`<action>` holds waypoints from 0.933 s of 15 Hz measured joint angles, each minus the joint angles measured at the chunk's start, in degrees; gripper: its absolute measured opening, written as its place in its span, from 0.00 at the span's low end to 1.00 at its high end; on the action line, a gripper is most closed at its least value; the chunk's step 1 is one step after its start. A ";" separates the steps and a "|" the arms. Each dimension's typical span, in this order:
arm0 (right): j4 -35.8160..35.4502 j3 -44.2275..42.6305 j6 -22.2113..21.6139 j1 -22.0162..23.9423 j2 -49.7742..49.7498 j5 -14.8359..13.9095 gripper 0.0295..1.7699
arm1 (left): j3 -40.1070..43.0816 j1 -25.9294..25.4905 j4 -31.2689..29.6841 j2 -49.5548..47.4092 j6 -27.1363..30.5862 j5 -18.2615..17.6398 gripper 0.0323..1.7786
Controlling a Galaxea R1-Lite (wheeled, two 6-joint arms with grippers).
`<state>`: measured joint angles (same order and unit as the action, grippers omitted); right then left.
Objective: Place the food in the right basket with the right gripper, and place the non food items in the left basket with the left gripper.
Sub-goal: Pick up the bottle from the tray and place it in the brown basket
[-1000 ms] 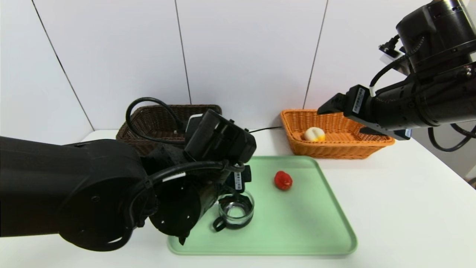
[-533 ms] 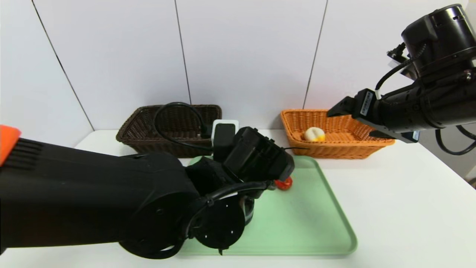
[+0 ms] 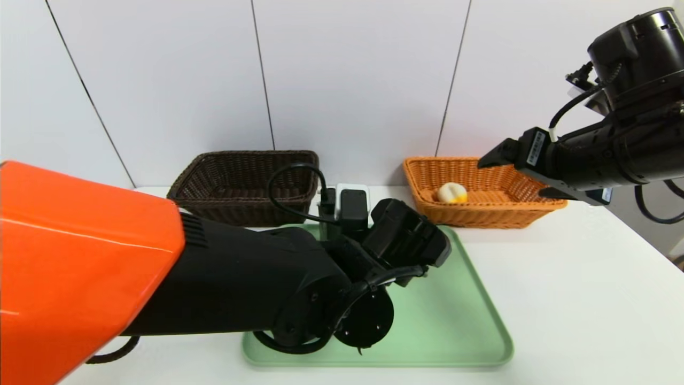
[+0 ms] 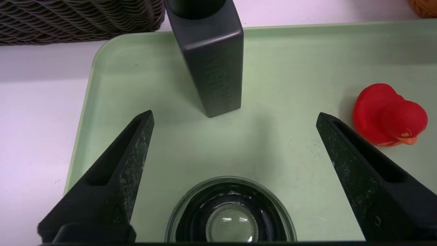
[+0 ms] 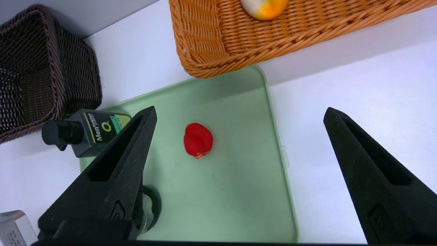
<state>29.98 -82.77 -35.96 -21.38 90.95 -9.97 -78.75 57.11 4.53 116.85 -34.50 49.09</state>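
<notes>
Right now, the green tray [image 3: 449, 331] lies on the white counter [image 3: 577, 289], and the left gripper [image 4: 235, 112] hangs over the left part of it. Its jaws stand wide apart and hold nothing. On the tray's far left part a dark pump bottle [image 5: 102, 131] marked "Men" stands upright. A round glass vessel [image 4: 232, 212] sits nearer the tray's front edge than the bottle, also on the left half. Farther right on the tray, toward its far side, rests a red rubber duck [image 4: 385, 116], touching neither of those two. Beyond the tray's far left corner is the dark brown basket [image 3: 240, 214], the left one of the pair. Beyond the tray's far right corner is the orange wicker basket [image 3: 470, 216], with a rounded white and yellow-orange item [image 3: 452, 193] lying inside. The right gripper [image 3: 510, 179] hangs beyond and to the right of the tray, by the orange wicker basket's right part, its jaws also wide open with nothing between them.
</notes>
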 joint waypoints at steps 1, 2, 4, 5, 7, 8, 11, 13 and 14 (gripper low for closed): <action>0.06 0.09 0.24 0.30 -0.16 0.09 0.96 | -0.40 0.00 0.00 0.44 0.38 0.05 0.95; 0.06 0.22 0.35 0.44 -0.30 0.13 0.96 | -0.83 -0.12 -0.02 0.77 0.63 0.13 0.95; 0.01 0.66 0.39 0.52 -0.44 0.17 0.96 | -1.56 -0.30 -0.02 1.40 0.90 0.49 0.95; 0.00 0.80 0.39 0.60 -0.49 0.17 0.96 | -1.87 -0.37 -0.05 1.76 0.90 0.51 0.95; -0.02 1.13 0.50 0.79 -0.57 0.16 0.96 | -3.24 -1.07 -0.11 2.26 0.82 0.55 0.95; 0.04 1.44 0.68 0.94 -0.61 0.17 0.96 | -3.99 -1.61 -0.07 2.52 0.79 0.55 0.95; -0.02 1.94 0.79 1.12 -0.72 0.22 0.96 | -4.84 -2.73 -0.07 3.38 0.35 0.55 0.95; -0.10 2.16 0.79 1.16 -0.72 0.30 0.96 | -5.14 -3.51 -0.13 4.05 0.27 0.51 0.95; -0.10 2.24 0.83 1.18 -0.72 0.72 0.96 | -5.42 -4.02 -0.16 4.43 0.20 0.55 0.95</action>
<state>29.88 -80.53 -35.13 -20.20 90.23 -9.25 -84.18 53.09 4.38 121.27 -34.30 49.64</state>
